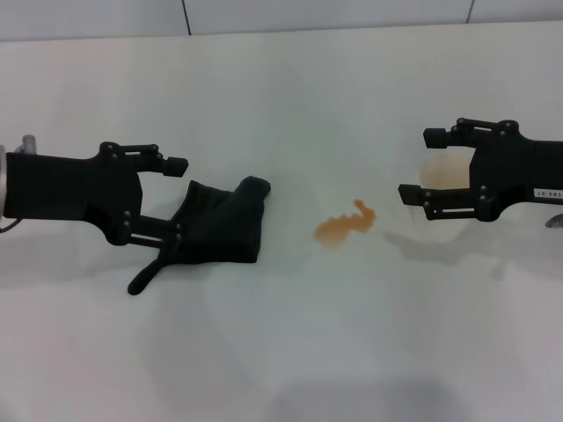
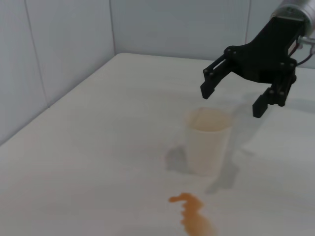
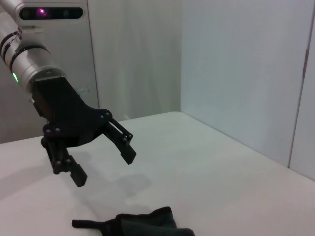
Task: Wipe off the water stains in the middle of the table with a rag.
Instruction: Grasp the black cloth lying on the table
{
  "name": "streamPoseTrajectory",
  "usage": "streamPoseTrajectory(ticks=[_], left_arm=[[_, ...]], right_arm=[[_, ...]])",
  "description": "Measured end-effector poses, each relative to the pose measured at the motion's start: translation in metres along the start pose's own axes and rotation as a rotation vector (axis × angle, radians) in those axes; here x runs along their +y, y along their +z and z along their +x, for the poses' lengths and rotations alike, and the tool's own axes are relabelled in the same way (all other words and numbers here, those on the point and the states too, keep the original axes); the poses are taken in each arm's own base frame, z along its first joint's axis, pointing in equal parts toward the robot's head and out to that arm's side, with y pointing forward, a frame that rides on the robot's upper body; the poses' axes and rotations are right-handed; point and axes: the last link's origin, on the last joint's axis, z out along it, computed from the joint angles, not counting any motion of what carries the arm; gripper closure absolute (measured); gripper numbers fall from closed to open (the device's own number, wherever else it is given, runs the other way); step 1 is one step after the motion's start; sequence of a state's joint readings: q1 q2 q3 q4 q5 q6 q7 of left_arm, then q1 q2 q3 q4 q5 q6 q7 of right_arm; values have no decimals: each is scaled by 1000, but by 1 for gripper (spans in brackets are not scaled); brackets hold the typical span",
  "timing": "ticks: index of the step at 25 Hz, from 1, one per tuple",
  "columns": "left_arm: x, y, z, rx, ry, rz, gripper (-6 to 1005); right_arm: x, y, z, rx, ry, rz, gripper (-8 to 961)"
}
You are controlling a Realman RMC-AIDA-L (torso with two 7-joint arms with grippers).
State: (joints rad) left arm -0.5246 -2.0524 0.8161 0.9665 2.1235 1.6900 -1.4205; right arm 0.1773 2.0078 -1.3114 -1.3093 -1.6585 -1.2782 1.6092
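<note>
The water stains (image 1: 346, 226) form a small orange-brown puddle in the middle of the white table (image 1: 281, 352); it also shows in the left wrist view (image 2: 194, 219). The black rag (image 1: 224, 220) lies crumpled to the left of the puddle, with a narrow tail pointing toward the front. It also shows in the right wrist view (image 3: 142, 226). My left gripper (image 1: 176, 198) is open and hovers just above the rag's left side, apart from it (image 3: 104, 167). My right gripper (image 1: 415, 165) is open and empty, at the right of the table.
A cream-white cup (image 1: 440, 170) stands right of the puddle, below my right gripper's open fingers. In the left wrist view the right gripper (image 2: 231, 101) hangs above the cup (image 2: 208, 142). A grey seamed wall (image 1: 264, 13) runs along the far edge.
</note>
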Motion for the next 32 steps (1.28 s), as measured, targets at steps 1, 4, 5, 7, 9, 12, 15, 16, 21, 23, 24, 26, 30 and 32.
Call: streamPoseTrajectory(ticks=[1,4,5,7,9,12,15,16,21,23,24,26,30,32], left_arm=[[-1,0,0,-3,-8,7,132],[-7,2,-1,-38,-33,32,133],[-9,2,-2,-55,-39,40,133],[-15,4,-1,-91,-50,58,133],[-21,5,1,-119,-58,71,133],[-30,9,9,-165,-60,81,133],[-38,13,19,-202,-59,83,133],[-39,15,22,-212,-59,81,133],[-42,27,33,-247,-76,69,133],[-39,34,33,-272,-80,50,133],[-37,38,32,-289,-79,40,133],[-34,42,28,-309,-81,32,133],[-31,45,16,-310,-106,36,133],[-30,45,10,-310,-117,45,133]], right_arm=[[0,0,0,-1,0,1,115],[0,0,-1,-7,2,3,115],[0,1,-2,-10,3,3,115],[0,1,-2,-14,3,2,115],[0,2,-3,-15,2,-1,115],[1,3,-5,-26,4,-3,115],[1,3,-7,-38,8,-5,116],[1,3,-7,-41,9,-6,116],[3,4,-11,-60,12,-16,116],[3,4,-11,-62,13,-20,116],[4,5,-11,-62,13,-22,116],[5,6,-10,-61,14,-27,117],[7,7,-9,-58,16,-37,117],[9,8,-9,-60,17,-44,117]])
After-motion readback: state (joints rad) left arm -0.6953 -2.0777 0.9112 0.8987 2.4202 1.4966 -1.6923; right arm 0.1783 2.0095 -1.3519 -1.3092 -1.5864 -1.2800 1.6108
